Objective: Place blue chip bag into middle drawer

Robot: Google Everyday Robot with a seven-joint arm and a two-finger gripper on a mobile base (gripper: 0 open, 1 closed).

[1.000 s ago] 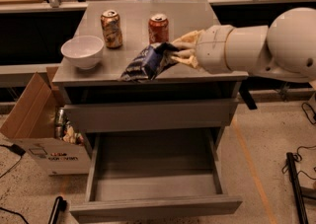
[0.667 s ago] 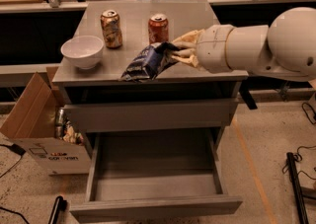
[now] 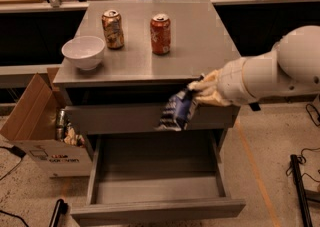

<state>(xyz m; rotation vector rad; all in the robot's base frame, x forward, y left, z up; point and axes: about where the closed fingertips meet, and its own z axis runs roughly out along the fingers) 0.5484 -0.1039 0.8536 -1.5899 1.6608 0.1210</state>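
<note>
The blue chip bag (image 3: 176, 112), dark blue with white patches, hangs from my gripper (image 3: 196, 93) in front of the cabinet's upper drawer front. The gripper is shut on the bag's top right end, just off the front edge of the cabinet top. The bag is in the air above the open middle drawer (image 3: 155, 190), a wide grey tray pulled out toward the camera with a bare floor. My white arm (image 3: 270, 73) reaches in from the right.
On the cabinet top (image 3: 200, 31) stand an orange-red soda can (image 3: 160, 34), a second can (image 3: 113, 29) and a white bowl (image 3: 83, 52). An open cardboard box (image 3: 37, 121) with items sits on the floor at the left. Cables and a dark stand (image 3: 300, 181) lie at the right.
The gripper has lifted the chip bag off the cabinet top and carried it forward and down past the front edge, over the open drawer.
</note>
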